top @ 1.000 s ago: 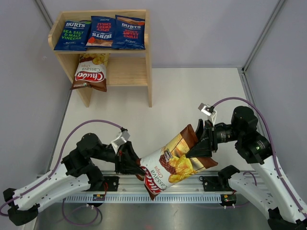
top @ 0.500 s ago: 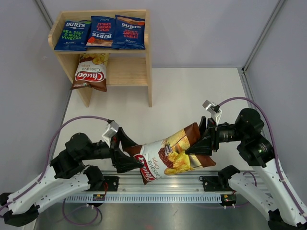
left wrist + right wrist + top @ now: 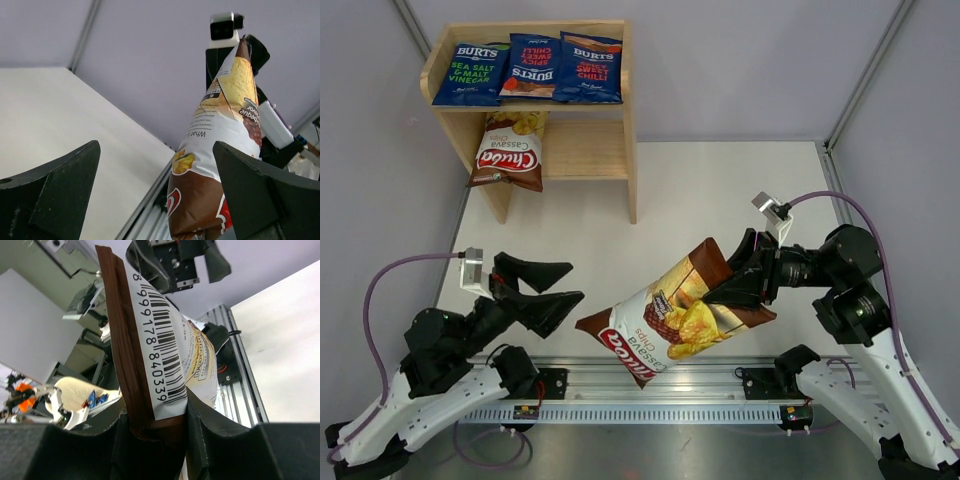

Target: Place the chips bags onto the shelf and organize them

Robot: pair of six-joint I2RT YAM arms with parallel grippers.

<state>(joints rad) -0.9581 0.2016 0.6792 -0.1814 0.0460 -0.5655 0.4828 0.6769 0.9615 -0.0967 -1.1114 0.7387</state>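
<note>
Right claw [image 3: 738, 288] pinches the brown top seam of the loose Chuba bag [image 3: 670, 325], holding it tilted in the air over the near tabletop [image 3: 720, 190]. Left claw [image 3: 572, 282] stands spread wide, near the bag's lower end but apart from it. Done well, the carry needs a firm seam grip and a level slide onto the shelf [image 3: 631, 150], lower tier, beside the shelved Chuba bag [image 3: 510, 150] and beneath three Burts bags [image 3: 530, 68].

Shelf [image 3: 629, 120] on table [image 3: 720, 200] — three Burts bags [image 3: 532, 68] top, Chuba bag [image 3: 509, 152] lower tier.
</note>
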